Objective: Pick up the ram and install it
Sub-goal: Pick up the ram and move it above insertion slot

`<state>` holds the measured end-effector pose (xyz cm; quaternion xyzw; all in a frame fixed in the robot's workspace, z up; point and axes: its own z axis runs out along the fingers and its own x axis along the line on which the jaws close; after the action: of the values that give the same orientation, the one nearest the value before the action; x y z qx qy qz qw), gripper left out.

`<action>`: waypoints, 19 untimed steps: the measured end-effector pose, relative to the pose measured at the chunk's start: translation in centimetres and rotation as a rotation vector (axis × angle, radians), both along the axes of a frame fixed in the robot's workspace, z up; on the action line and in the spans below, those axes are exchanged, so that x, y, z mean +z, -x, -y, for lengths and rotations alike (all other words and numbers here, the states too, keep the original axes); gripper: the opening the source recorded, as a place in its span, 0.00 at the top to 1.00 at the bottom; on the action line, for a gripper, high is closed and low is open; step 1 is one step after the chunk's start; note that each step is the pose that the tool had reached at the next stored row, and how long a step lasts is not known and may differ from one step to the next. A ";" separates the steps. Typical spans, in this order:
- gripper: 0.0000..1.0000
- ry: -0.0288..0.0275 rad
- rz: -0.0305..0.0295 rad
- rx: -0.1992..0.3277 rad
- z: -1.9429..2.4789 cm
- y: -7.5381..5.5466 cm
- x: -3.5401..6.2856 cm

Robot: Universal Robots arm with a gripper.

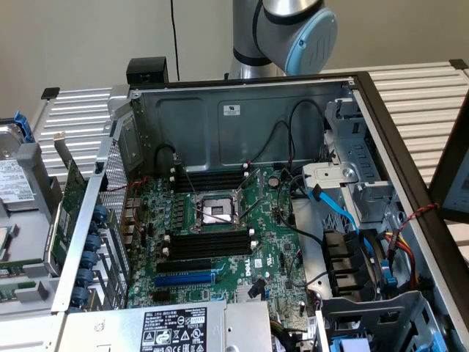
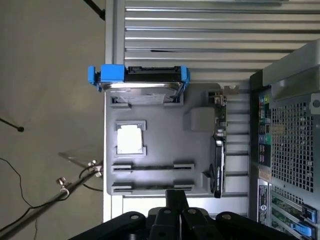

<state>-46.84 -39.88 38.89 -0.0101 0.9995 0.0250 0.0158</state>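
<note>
Wrist view shows you the claw point(image 2: 175, 196) clenched empty over the gray tray point(image 2: 165, 145), where the ram point(image 2: 152, 168) lies in its holder near the claw, at nine o'clock from the computer case point(image 1: 242, 132) in the exterior view

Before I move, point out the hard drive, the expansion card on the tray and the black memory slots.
hard drive point(image 2: 142, 85): wrist view, middle of its body.
expansion card point(image 2: 218, 150): wrist view, midway along its edge.
black memory slots point(image 1: 209, 247): exterior view, middle of one bank.
</note>
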 end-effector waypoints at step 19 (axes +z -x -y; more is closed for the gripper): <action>0.90 0.0191 -0.0040 0.344 0.00 0.0 -0.07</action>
<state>-46.86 -39.88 38.82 -0.1812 0.9832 0.0178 0.0092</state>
